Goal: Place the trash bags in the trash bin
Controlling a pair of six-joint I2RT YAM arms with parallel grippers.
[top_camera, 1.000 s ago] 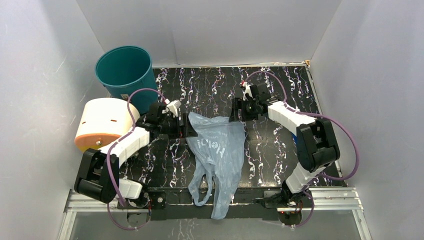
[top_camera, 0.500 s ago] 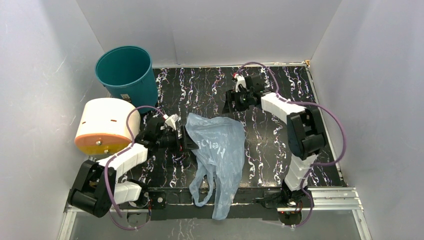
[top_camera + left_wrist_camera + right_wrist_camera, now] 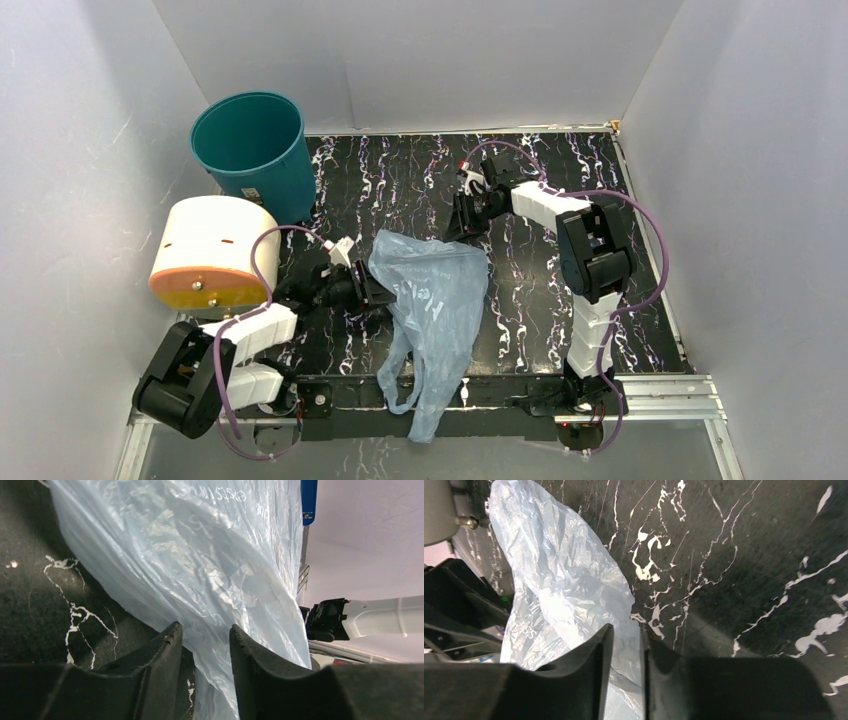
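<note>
The left fingers and right fingers are narrowing from wide open around the thin translucent light-blue plastic trash bag, which is lying on the black marbled table well apart from the teal round plastic trash bin; whether they are gripping yet cannot be told.

In the left wrist view the picture's bottom edge is cutting off the bases of my left pincer, and the trash bag is filling the gap, so I am not making out whether the film is running between the pads or beneath them. The same is happening around my right pincer, where the frame is also cropping the bag's lower folds. From above, both sets of fingertips are showing too small to read. The bag's white lettering is coming out too crumpled to read, and the cream cylinder is covering part of the trash bin's foot.
</note>
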